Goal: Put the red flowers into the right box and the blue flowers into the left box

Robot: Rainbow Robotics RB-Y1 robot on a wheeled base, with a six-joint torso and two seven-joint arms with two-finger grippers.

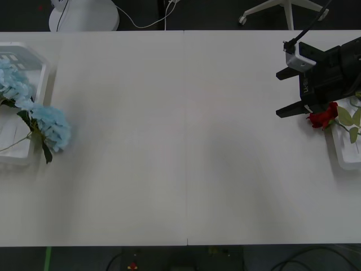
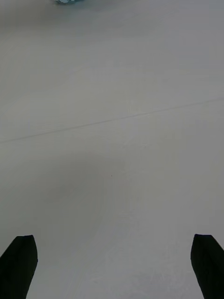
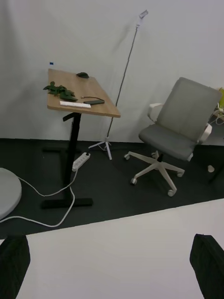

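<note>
Rose [image 1: 323,117] (red) lies at the right box [image 1: 344,155] rim, just beside the spread right claw [image 1: 286,93].

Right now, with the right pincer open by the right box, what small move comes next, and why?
Probably draw the right pincer back: it is open and empty, a red flower already lies at the right box, and the blue flowers sit at the left box.

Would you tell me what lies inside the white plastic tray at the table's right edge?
The white translucent tray holds a red rose overhanging its rim, with green leaves. The open right gripper covers its far part.
</note>
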